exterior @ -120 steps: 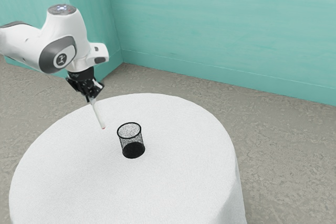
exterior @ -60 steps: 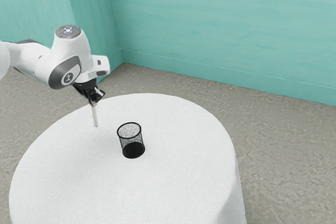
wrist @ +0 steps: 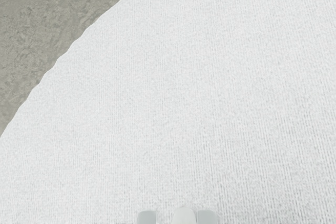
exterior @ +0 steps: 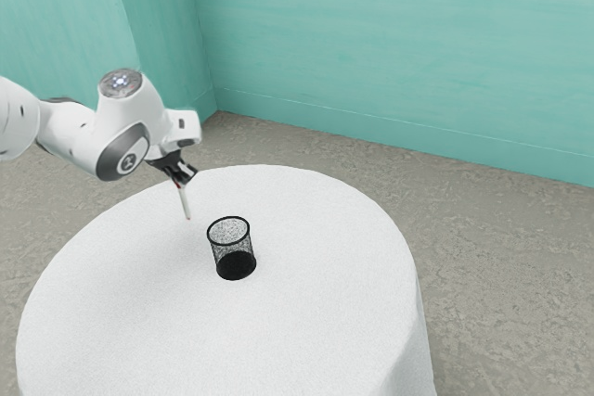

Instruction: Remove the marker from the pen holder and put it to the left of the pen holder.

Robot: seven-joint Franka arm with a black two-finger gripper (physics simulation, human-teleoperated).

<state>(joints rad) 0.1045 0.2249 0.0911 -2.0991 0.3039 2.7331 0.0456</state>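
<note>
- Marker [exterior: 185, 203]: in the tool's hold, slanting tip-down over the worktop, out of the pen holder. Whether the tip touches cloth, can't tell.
- Tool [exterior: 180, 182]: black, closed on the marker's upper end, pitched at a slant beneath the white arm [exterior: 122, 122].
- Pen holder [exterior: 234, 261]: black mesh, round, upright, solid dark base; near the marker, toward the exterior view's right.
- Worktop [exterior: 306, 322]: round, white, cloth-like cover falling over the edge. Wrist view: fine ribbed grain, slightly wavy rim.
- Floor [exterior: 501, 266]: grey-brown, rough, mottled like worn stone or concrete; runs right round the visible rim.
- Wall [exterior: 399, 34]: teal, faint streaks, low skirting band [exterior: 399, 141] along its foot; corner toward the exterior view's left, where another teal face juts forward.
</note>
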